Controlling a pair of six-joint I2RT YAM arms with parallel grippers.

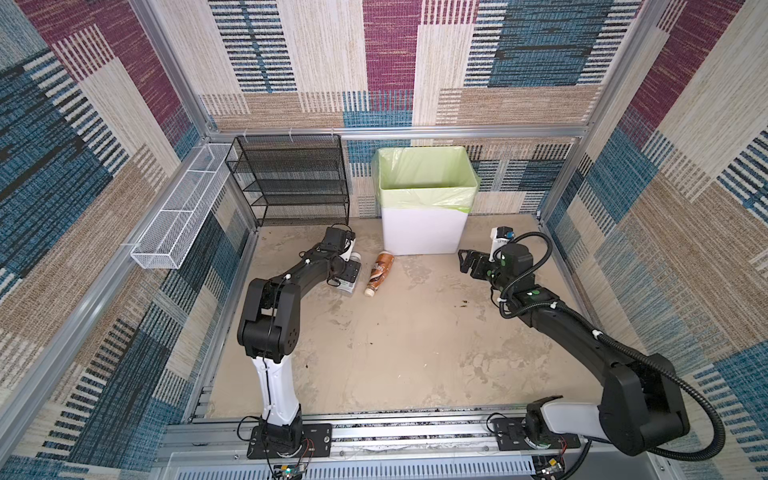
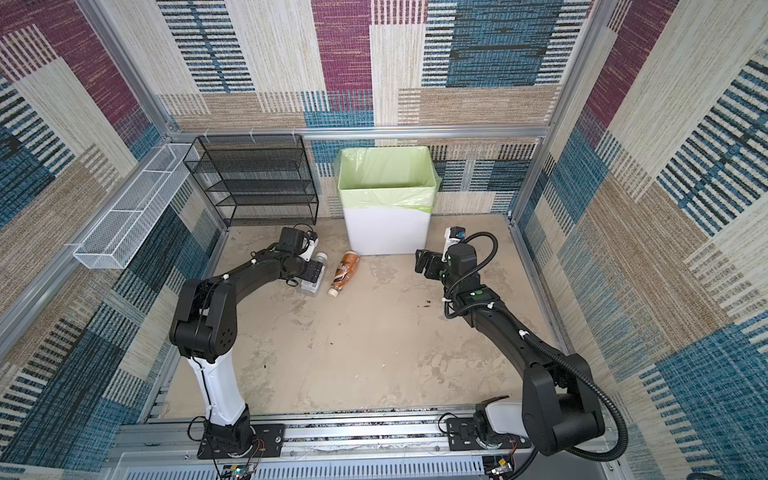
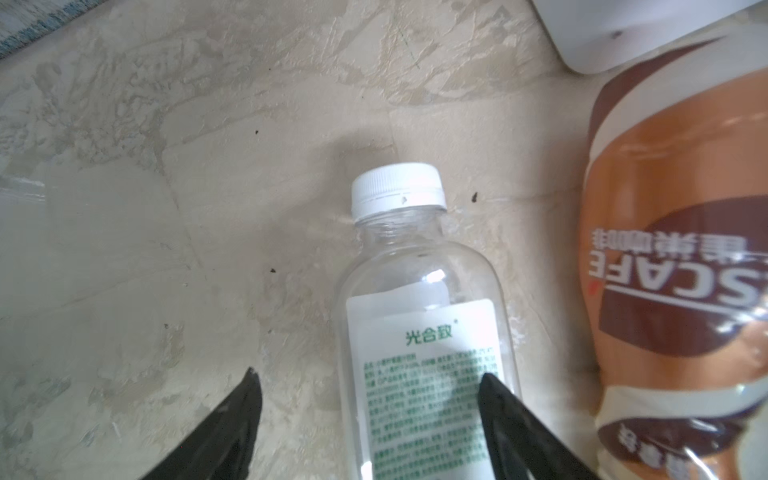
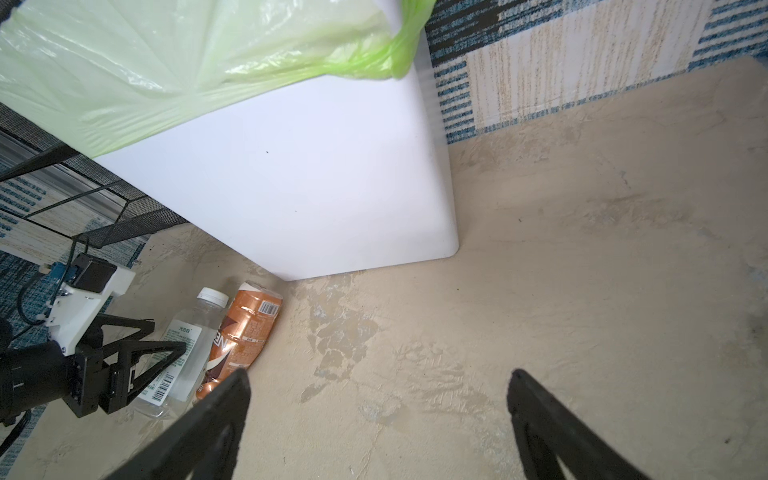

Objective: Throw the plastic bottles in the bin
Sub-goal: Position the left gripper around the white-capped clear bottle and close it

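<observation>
Rail (image 1: pixel 415 434) — stained floor (image 1: pixel 395 353), bin (image 1: pixel 424 232), patchwork walls (image 1: pixel 540 62).

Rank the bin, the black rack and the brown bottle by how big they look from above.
In a top view, largest to smallest:
1. The bin and the black rack look about alike, so I won't separate them.
2. The brown bottle is far smaller.

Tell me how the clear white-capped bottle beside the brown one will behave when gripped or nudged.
The clear bottle looks empty, so probably light. Lying on its side, flat-sided, it may slide rather than roll if nudged. Its smooth transparent wall could slip or dent when squeezed.
</observation>
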